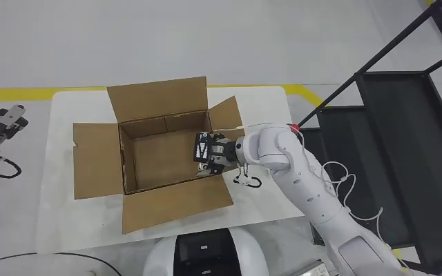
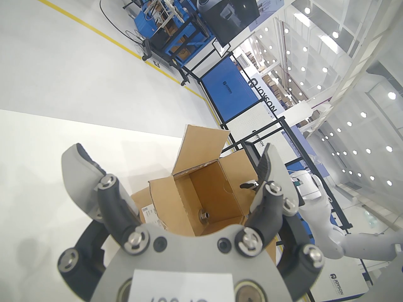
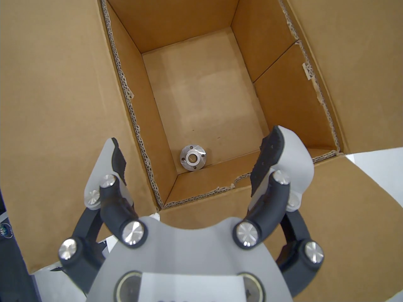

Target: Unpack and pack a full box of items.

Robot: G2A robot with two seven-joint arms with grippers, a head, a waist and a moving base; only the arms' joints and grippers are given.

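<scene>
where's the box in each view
top view: box left of centre, flaps open, right tool over its rim.
left wrist view: lower middle, beyond the open left tool.
right wrist view: directly below the open right tool.
shared landmark: the flange on the box floor, in both wrist views.

On my feed: a white table (image 1: 83, 221), a yellow floor line (image 1: 27, 92) behind it.
I see black steel steps (image 1: 387, 138) standing at its right.

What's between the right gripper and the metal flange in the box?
Nothing: in the right wrist view the open right gripper hangs above the cardboard box, with bare space down to the metal flange.
</scene>
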